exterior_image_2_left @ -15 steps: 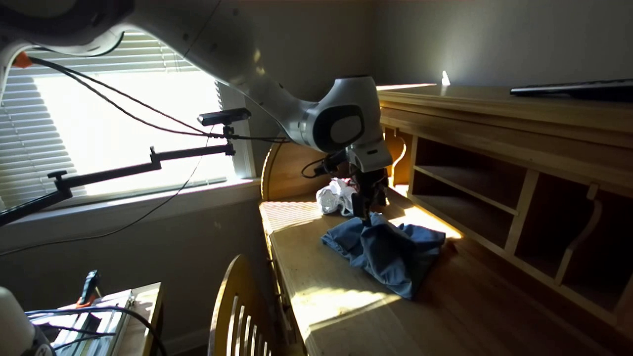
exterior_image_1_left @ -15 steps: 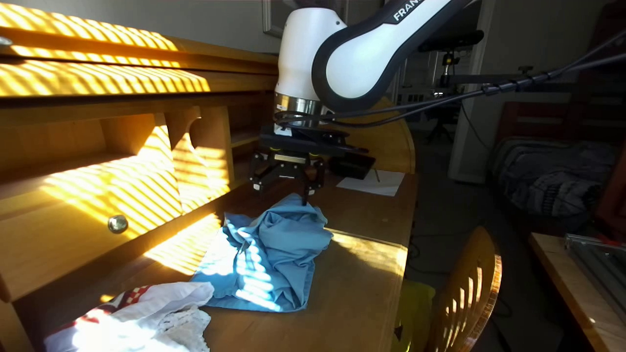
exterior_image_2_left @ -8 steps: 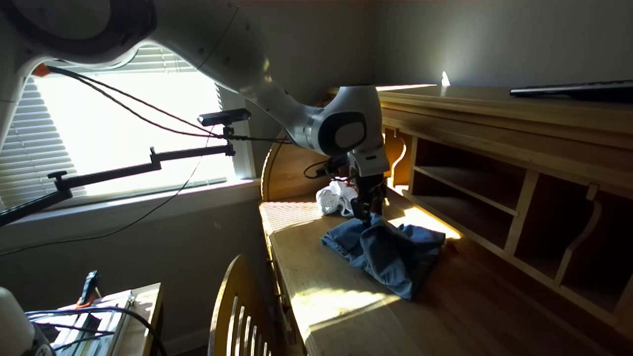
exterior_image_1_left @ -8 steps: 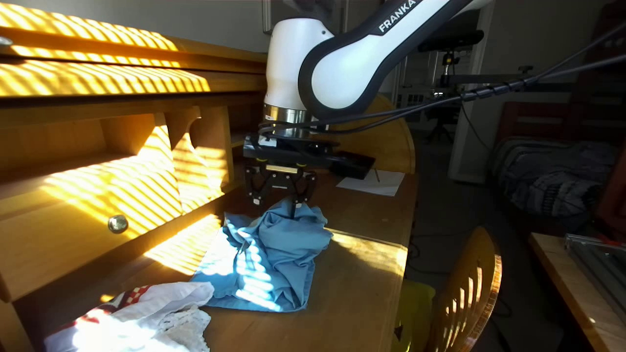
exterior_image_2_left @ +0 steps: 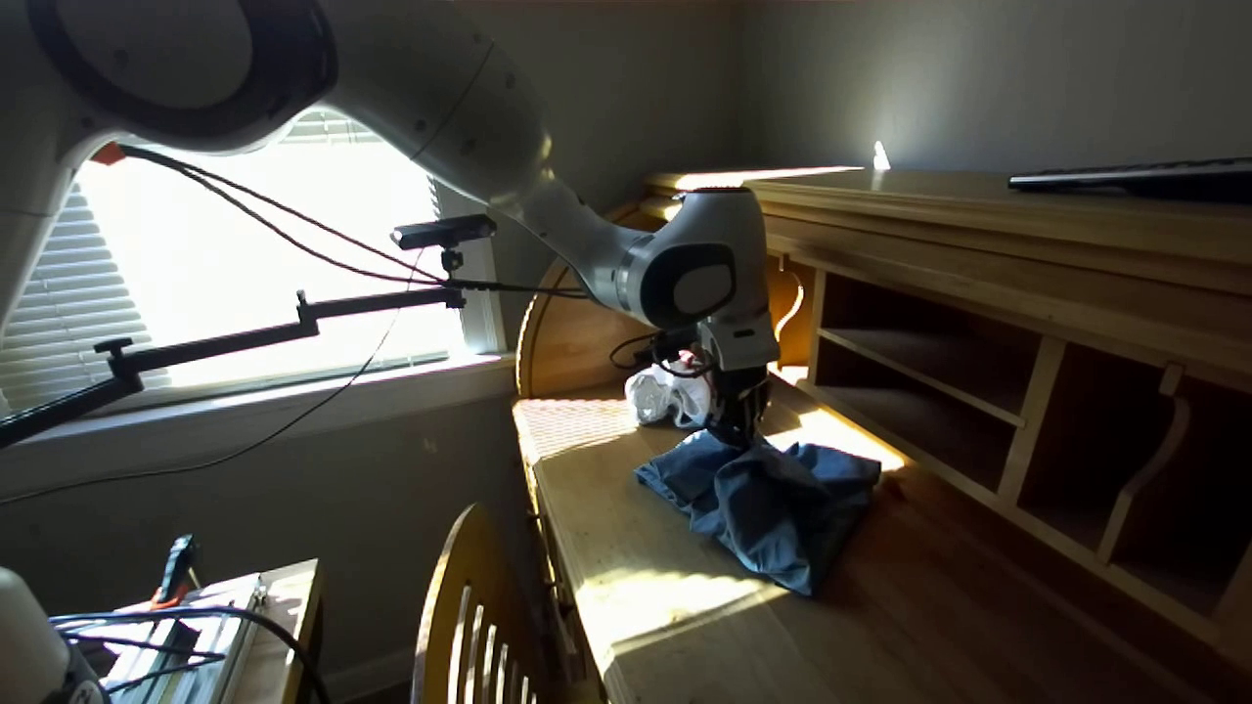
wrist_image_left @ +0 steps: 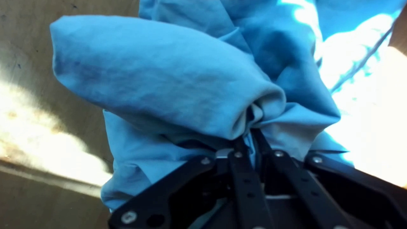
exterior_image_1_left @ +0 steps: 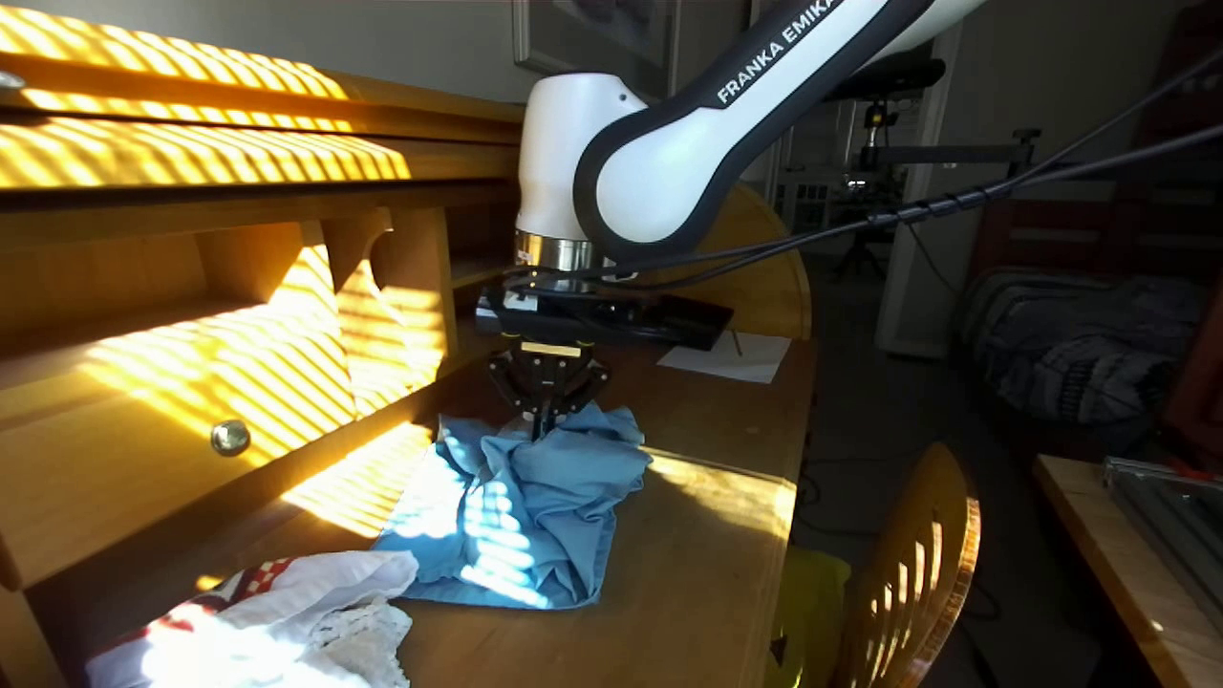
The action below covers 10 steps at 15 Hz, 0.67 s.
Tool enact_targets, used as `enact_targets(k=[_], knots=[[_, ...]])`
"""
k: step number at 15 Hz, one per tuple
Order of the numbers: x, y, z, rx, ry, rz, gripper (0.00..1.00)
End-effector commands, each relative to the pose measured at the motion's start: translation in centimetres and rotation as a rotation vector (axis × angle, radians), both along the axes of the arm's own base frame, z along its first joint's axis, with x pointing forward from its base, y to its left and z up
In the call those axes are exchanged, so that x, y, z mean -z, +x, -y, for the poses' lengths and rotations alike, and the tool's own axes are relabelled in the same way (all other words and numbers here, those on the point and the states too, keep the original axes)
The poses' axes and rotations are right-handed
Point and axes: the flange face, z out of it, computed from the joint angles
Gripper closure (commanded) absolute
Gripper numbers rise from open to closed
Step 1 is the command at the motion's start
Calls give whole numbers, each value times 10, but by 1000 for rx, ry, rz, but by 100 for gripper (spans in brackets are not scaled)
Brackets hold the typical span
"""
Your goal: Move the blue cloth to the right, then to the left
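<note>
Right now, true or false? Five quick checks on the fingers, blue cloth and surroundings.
1. The fingers pinch part of the blue cloth. True.
2. The fingers stand wide apart. False: they are close together, with blue cloth between them.
3. The white bundle and the paper lie on the desk. True.
4. The blue cloth is fully off the desk. False: much of it lies there.
5. A chair stands beside the desk. True.

The blue cloth looks matt; the desk, smooth wood with a low sheen. Toward a side edge sits white cloth with a rough, lacy patch; by a front corner, matt paper; past the front edge, a glossy wooden chair. Above the back edge — a drawer knob of polished metal. The gripper looks matt, its screws shiny metal.
</note>
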Motion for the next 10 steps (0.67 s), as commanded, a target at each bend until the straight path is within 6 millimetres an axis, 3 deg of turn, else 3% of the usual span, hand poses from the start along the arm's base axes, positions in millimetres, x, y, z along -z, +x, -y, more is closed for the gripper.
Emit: enact_targets(k=[1,6,10], knots=[[-6,2,-1,-46,51,-12,100],[-55,-20,-1,-315,80,5,99],[-95,-55,24,-520,57,-75,99]])
